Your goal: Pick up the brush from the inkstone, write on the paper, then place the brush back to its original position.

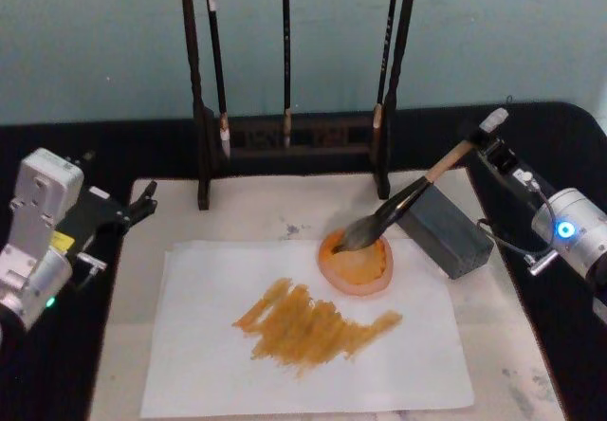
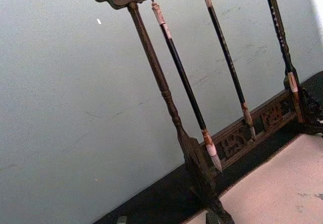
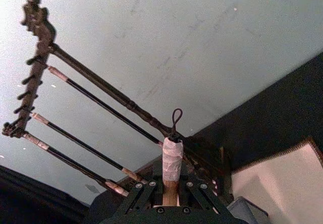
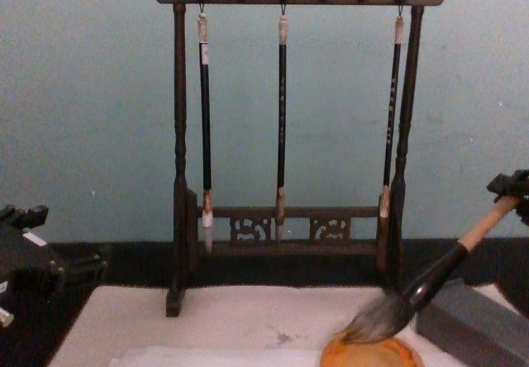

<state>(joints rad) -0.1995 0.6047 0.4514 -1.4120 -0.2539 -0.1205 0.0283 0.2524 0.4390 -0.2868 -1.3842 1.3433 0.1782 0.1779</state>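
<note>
R gripper (image 1: 486, 144), at 2 o'clock on the surface (image 1: 531, 374), has its fingers pinching the big brush (image 1: 403, 203) by the handle end. The hairs sit in the orange ink dish (image 1: 357, 262) at the paper's (image 1: 303, 383) 1 o'clock, and the handle is over the grey block (image 1: 448, 236). Best to let go slow so it won't roll. L gripper (image 1: 142, 203) sits at 9 o'clock, fingers wide.

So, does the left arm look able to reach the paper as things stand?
Probably yes: the left gripper sits at the mat's left edge, only bare mat between it and the paper; the right gripper holds the brush on the far side.
</note>
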